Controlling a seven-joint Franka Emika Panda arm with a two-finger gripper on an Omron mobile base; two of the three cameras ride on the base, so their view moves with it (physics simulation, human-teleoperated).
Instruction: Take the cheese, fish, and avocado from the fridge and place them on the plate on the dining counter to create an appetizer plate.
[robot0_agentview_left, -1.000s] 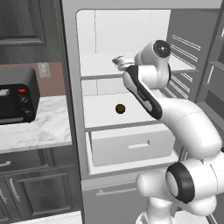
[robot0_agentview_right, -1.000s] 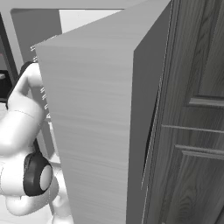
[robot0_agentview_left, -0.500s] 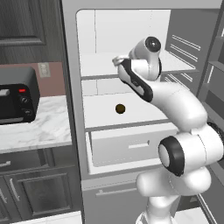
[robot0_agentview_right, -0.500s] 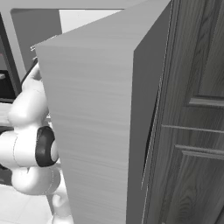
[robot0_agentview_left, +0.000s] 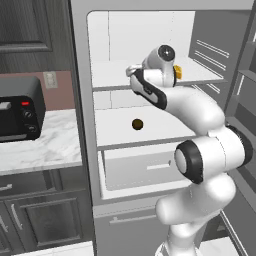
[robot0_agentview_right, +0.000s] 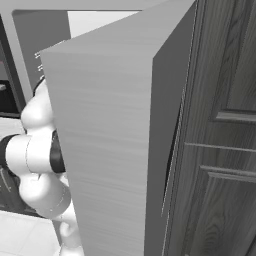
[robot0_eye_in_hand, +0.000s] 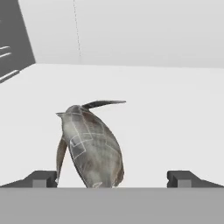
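The fridge (robot0_agentview_left: 80, 100) stands open with my arm reaching onto its upper shelf. In the hand view the grey-brown fish (robot0_eye_in_hand: 89, 146) lies on the white shelf, just ahead of and between the tips of my open gripper (robot0_eye_in_hand: 113, 179). In the left base view my gripper (robot0_agentview_left: 131, 70) is at the left of that shelf. The yellow-orange cheese (robot0_agentview_left: 177, 71) peeks out behind my wrist on the same shelf. One shelf lower sits the dark avocado (robot0_agentview_left: 137, 124). The plate and the dining counter are out of view.
A white drawer (robot0_agentview_left: 145, 167) sits below the avocado's shelf. A black toaster oven (robot0_agentview_left: 17, 115) stands on the marble worktop (robot0_agentview_left: 45, 150) left of the fridge. The open grey fridge door (robot0_agentview_right: 110, 140) blocks most of the right base view, and dark cupboards (robot0_agentview_right: 225, 125) are beside it.
My elbow and forearm have swung up and to the left while the hand stayed at the upper shelf. The gripper has stayed open, and the foods have not moved.
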